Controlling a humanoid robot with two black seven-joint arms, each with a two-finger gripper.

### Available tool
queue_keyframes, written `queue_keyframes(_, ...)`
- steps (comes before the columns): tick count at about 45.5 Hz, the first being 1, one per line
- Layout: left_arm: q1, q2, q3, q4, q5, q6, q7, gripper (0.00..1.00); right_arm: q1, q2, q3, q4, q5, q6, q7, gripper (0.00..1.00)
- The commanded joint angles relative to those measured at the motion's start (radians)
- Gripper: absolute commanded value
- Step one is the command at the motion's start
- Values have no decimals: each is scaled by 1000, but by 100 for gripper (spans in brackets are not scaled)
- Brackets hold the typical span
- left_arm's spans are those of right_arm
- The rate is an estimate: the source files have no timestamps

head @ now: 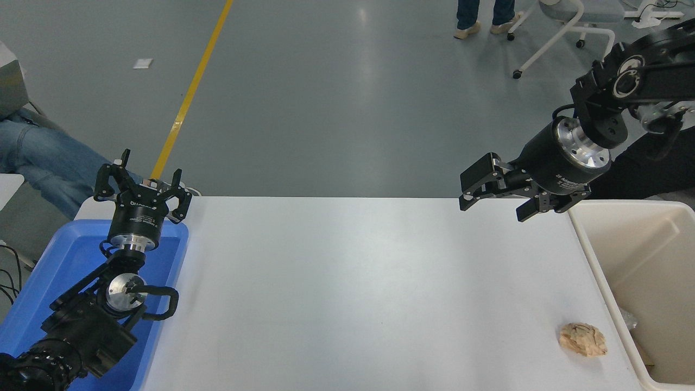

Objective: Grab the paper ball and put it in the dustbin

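Note:
The paper ball [583,339], a crumpled tan wad, lies on the white table [347,293] near its front right, close to the dustbin. The dustbin [592,260] is a large cream bin along the table's right edge. My right gripper [491,209] hangs open and empty above the table's far right edge, well beyond the ball and just left of the bin's far corner. My left gripper [142,179] is open and empty, parked over the far end of the blue tray at the left.
A blue plastic tray [65,260] sits at the table's left edge under the left arm. A seated person's jeans-clad legs [38,157] show at far left. Another person's feet [483,24] and a white chair [564,27] stand on the floor beyond.

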State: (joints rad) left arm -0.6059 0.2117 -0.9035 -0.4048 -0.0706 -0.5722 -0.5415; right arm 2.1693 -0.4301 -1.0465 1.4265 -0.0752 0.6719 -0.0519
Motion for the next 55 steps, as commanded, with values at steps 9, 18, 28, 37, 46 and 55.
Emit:
queue_keyframes(9,0,0,0,0,0,0,0,99,-2,-6,-9,0,-3,0,0,100)
queue_keyframes(18,0,0,0,0,0,0,0,99,-3,5,-7,-1,-3,0,0,100)
queue_keyframes(28,0,0,0,0,0,0,0,99,-3,4,-9,-4,-5,0,0,100)
queue_keyframes(37,0,0,0,0,0,0,0,99,-11,4,-41,-15,-6,0,0,100)
queue_keyframes(46,0,0,0,1,0,0,0,99,-8,-7,-67,-17,-6,-2,0,100)
queue_keyframes(55,0,0,0,1,0,0,0,99,-9,-21,-70,-20,-6,-5,1,100)
